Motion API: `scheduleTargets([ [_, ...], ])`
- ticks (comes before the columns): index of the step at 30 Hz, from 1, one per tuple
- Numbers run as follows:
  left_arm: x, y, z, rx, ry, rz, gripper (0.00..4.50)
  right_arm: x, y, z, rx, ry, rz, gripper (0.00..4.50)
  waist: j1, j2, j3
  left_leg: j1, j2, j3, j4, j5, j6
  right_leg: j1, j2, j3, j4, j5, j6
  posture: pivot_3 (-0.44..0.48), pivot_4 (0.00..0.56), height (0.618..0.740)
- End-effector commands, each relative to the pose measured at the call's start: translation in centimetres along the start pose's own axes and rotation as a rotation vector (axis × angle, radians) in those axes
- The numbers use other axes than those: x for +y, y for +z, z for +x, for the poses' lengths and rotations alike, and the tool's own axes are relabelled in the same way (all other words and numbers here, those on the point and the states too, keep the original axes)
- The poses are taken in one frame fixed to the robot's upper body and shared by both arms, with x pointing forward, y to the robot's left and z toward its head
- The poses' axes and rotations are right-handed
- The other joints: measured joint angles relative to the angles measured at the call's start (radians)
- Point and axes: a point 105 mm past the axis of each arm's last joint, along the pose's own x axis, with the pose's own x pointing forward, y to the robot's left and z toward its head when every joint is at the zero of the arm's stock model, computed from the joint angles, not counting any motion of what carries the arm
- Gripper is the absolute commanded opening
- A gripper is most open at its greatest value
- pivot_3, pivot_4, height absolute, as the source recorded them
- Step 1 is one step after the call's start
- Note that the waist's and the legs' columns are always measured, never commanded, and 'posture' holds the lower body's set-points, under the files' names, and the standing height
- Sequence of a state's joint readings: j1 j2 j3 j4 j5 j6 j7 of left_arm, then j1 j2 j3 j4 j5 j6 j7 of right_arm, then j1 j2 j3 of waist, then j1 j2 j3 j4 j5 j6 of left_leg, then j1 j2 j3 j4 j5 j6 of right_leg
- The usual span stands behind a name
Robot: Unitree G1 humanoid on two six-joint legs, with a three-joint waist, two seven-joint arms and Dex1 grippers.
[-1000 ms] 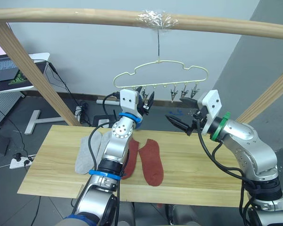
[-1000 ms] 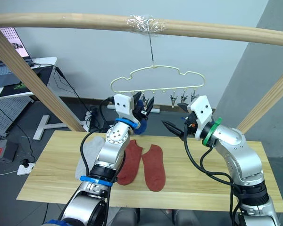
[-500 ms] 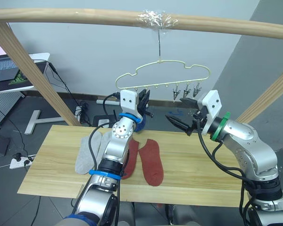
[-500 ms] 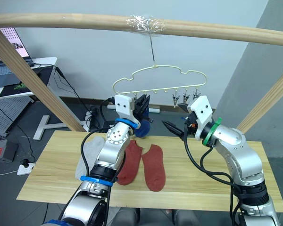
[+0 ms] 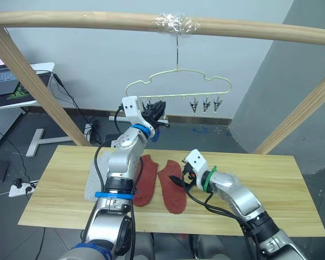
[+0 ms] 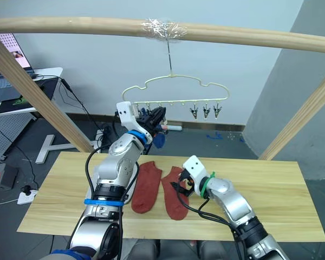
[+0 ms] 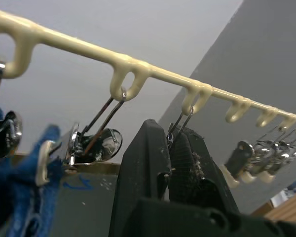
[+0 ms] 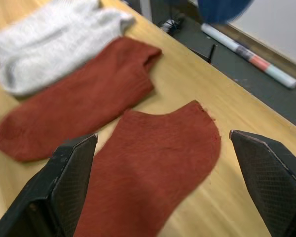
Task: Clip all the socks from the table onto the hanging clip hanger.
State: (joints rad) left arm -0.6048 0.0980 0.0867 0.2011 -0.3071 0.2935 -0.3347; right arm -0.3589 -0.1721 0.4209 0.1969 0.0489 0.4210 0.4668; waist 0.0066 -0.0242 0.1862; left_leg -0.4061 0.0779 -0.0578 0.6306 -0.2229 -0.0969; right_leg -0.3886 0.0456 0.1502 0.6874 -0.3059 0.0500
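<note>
The pale yellow clip hanger (image 5: 179,84) hangs from the wooden rail. My left gripper (image 5: 160,110) is raised to its row of clips, and in the left wrist view its fingers (image 7: 153,163) are shut on one metal clip (image 7: 180,127). A blue sock (image 7: 19,192) hangs clipped just beside it. On the table (image 5: 271,184) lie two rust red socks (image 5: 145,176) (image 5: 172,190) and light grey socks (image 5: 91,183). My right gripper (image 8: 167,163) is low over the right red sock (image 8: 158,153), open, with nothing between its fingers.
A thick wooden rail (image 5: 97,21) runs overhead on slanted wooden posts (image 5: 32,81) (image 5: 298,116). Three free clips (image 5: 206,104) hang at the hanger's right end. A white desk with a laptop (image 5: 11,81) stands far left. The table's right half is bare wood.
My right arm has dropped from hanger height down to the table, over the right red sock. My left gripper has closed on a clip, and the hanger has swung slightly left.
</note>
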Motion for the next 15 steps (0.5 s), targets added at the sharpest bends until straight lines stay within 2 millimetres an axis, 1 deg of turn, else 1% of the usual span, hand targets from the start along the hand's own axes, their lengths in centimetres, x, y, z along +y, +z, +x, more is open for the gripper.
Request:
scheduleTargets([
  [1,-0.3,0.8,-0.5,-0.021,-0.008,0.005,0.07,0.3,-2.7,1.9,0.089,-0.037,-0.024,4.50,0.001,0.000,0.000,0.002,0.000,0.000,-0.001,0.000,0.000,0.001,0.000,0.000,0.002,0.000,0.000,0.142,0.159,0.740],
  [4,-0.8,0.7,-0.6,-0.020,-0.011,0.000,0.07,1.0,-4.7,2.4,0.155,-0.019,-0.035,4.50,0.012,0.000,0.000,0.003,0.000,0.000,-0.001,0.000,0.000,0.001,0.001,0.000,0.004,0.000,-0.001,0.153,0.159,0.740],
  [6,-0.8,0.7,-0.7,-0.019,-0.010,-0.002,0.07,1.1,-5.2,2.6,0.164,-0.016,-0.037,4.50,0.013,0.000,0.000,0.005,0.000,0.000,-0.001,0.000,0.000,0.003,0.001,0.001,0.003,0.000,-0.001,0.153,0.159,0.740],
  [9,-1.0,0.4,-0.8,-0.006,-0.022,0.028,0.07,2.7,-7.5,2.4,0.232,0.044,-0.094,4.50,0.013,0.000,-0.001,0.007,0.000,0.000,-0.001,0.000,0.000,0.004,0.001,0.001,0.004,-0.001,0.000,0.161,0.157,0.740],
  [10,-1.0,0.4,-0.8,-0.005,-0.023,0.032,0.07,2.8,-8.2,2.1,0.250,0.054,-0.130,4.33,0.013,0.000,-0.001,0.007,0.000,0.000,-0.001,0.000,0.000,0.004,0.001,0.001,0.004,-0.001,0.000,0.161,0.157,0.740],
  [12,-0.9,0.5,-0.7,-0.005,-0.022,0.033,0.07,2.7,-8.9,1.6,0.266,0.064,-0.174,3.88,0.012,0.000,-0.003,0.008,0.000,0.000,-0.001,0.000,0.000,0.004,0.002,0.001,0.005,-0.001,0.001,0.159,0.156,0.740],
  [13,-0.9,0.5,-0.8,-0.005,-0.023,0.032,0.07,2.5,-9.1,1.2,0.270,0.067,-0.180,3.54,0.013,0.000,-0.004,0.008,0.000,0.000,-0.001,0.000,0.000,0.004,0.002,0.001,0.005,-0.003,0.004,0.159,0.156,0.740],
  [15,-0.9,0.5,-0.8,-0.005,-0.026,0.030,0.07,2.1,-9.5,0.4,0.274,0.067,-0.172,2.82,0.016,0.001,-0.005,0.007,0.000,0.001,-0.001,0.000,0.000,0.004,0.001,0.002,0.005,-0.003,0.004,0.159,0.156,0.740],
])
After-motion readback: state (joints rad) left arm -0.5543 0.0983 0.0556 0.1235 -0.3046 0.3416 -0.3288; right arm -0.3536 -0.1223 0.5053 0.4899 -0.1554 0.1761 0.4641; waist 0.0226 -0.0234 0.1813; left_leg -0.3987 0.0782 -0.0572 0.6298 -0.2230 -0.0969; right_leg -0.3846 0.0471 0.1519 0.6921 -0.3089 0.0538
